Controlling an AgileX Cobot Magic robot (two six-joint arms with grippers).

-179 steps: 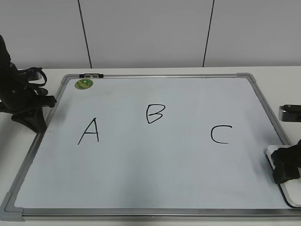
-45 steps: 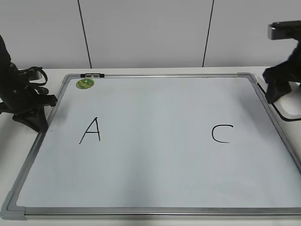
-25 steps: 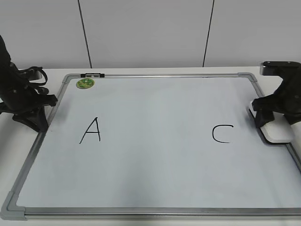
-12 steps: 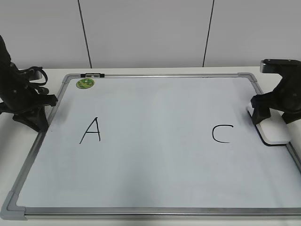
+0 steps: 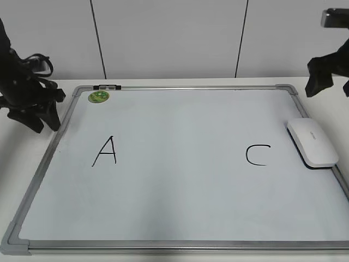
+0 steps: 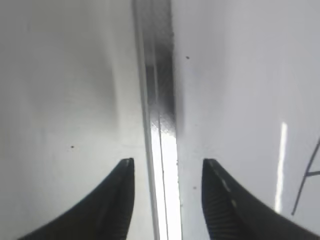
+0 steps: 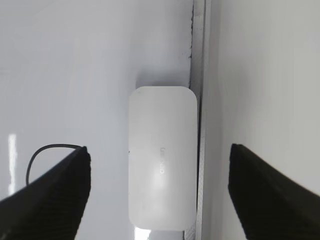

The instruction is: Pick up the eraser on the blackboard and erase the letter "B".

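The eraser (image 5: 312, 143) lay flat on the whiteboard (image 5: 180, 218) against its right edge, just right of the black "C" (image 5: 257, 155), with nothing gripping it; the black "A" (image 5: 104, 152) stood toward the left edge and a small green magnet (image 5: 98, 96) sat in the far left corner. The right end effector (image 7: 160, 187) hung above the eraser with its fingers spread wide and clear of it. The left end effector (image 6: 167, 165) hovered over the board's left frame edge, its fingers spread to either side of the rail.
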